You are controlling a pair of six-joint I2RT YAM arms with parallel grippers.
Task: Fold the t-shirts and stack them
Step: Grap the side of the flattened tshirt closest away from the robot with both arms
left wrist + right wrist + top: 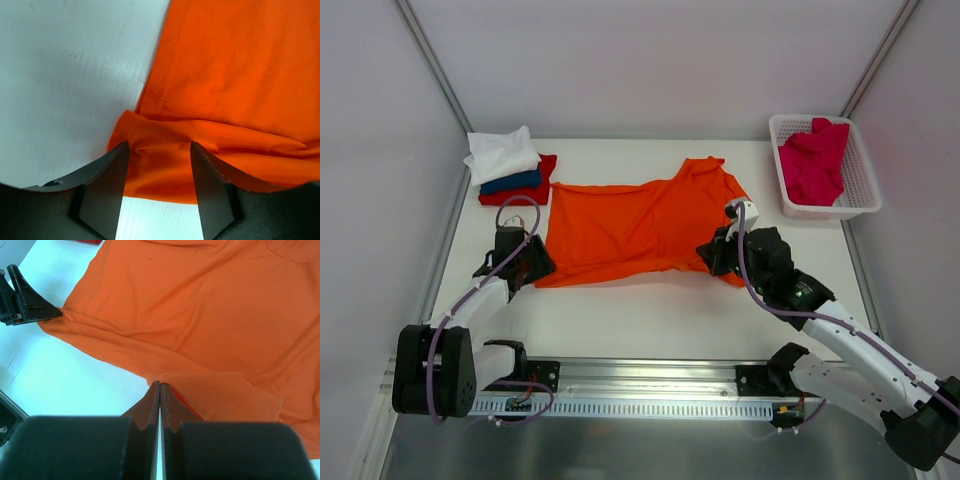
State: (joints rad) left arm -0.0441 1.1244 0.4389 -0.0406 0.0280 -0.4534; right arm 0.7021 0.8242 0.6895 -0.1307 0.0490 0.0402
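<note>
Both jaws at one orange t-shirt [620, 225]

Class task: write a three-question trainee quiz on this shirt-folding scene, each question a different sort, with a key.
1. True or false: the crimson-pink t-shirt lies in the basket.
2. Which colour tops the folded stack? A red, B white, C dark blue.
3. Fill in: the left arm's jaws stand apart around a corner of the ___ t-shirt.
Key: 1 true; 2 B; 3 orange t-shirt.
</note>
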